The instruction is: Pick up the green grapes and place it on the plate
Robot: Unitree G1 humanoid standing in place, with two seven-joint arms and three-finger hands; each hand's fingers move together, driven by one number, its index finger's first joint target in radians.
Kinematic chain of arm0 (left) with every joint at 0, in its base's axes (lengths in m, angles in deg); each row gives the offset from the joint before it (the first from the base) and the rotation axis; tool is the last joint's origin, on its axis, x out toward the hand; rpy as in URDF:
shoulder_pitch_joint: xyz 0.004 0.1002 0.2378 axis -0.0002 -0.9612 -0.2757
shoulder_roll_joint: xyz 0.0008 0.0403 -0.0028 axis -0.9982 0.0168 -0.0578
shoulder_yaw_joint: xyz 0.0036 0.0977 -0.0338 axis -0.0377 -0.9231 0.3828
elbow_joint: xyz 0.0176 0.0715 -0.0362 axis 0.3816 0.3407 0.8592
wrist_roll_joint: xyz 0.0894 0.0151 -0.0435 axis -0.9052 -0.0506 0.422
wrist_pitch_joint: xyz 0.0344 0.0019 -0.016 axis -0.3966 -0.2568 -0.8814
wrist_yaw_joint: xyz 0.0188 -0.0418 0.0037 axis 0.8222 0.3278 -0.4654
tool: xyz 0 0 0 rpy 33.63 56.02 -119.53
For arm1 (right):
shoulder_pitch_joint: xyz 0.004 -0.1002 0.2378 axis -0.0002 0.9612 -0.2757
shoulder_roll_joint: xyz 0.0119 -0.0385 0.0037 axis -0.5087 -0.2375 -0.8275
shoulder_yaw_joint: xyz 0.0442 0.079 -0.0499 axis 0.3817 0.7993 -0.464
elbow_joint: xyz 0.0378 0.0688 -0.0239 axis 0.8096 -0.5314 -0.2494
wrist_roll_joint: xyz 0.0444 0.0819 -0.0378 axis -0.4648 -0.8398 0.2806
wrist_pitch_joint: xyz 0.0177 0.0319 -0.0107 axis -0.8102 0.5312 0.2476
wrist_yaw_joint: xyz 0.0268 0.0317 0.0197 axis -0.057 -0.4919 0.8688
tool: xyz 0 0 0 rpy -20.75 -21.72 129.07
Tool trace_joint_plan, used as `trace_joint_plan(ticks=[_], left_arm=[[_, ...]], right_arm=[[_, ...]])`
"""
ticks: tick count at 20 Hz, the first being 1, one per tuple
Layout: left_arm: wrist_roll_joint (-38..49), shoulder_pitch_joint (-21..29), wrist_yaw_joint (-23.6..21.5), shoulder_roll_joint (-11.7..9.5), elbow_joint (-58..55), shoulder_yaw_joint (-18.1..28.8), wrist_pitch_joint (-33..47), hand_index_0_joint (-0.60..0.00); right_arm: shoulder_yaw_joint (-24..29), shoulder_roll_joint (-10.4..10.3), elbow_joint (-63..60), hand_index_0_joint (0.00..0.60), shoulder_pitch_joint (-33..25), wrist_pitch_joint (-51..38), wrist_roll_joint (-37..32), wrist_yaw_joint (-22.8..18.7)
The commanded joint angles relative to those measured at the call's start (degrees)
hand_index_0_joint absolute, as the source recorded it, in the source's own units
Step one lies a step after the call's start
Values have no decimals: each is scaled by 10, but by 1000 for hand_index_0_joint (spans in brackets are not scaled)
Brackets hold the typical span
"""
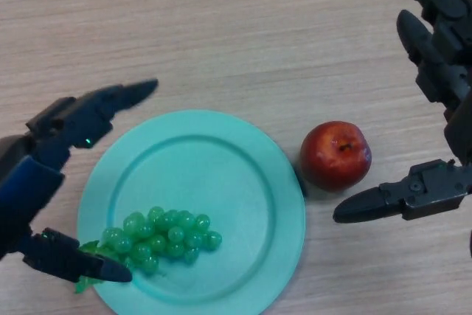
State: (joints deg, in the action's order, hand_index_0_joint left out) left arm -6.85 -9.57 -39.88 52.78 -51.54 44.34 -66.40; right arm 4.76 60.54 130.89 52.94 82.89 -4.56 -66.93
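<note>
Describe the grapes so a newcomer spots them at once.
Start at the round teal plate in the lower middle of the wooden table. The grapes lie on its lower left part, by the left robot hand. They are a cluster of small green balls, unlike the single red apple right of the plate.

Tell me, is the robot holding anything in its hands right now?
No. The left hand is open beside the green grapes, which lie on the plate; the right hand is open near the apple.
</note>
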Motion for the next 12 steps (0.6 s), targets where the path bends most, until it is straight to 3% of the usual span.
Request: trace_joint_plan(ticks=[1,3,5,7,12], left_arm=[[90,22,-67,-18,-62,57,-63,0],[167,46,-109,-25,-90,75,-176,0],[248,63,-164,-32,-94,95,-238,0],[351,62,-189,-36,-101,120,-261,0],[481,44,-217,-43,-87,145,-262,0]], right_arm=[[12,11,39,0,-20,-45,16,-6],[13,11,42,0,-27,-32,15,-5],[16,12,41,0,-32,-29,13,-5],[17,13,40,0,-34,-30,12,-6],[2,15,34,0,-41,-34,31,-2]])
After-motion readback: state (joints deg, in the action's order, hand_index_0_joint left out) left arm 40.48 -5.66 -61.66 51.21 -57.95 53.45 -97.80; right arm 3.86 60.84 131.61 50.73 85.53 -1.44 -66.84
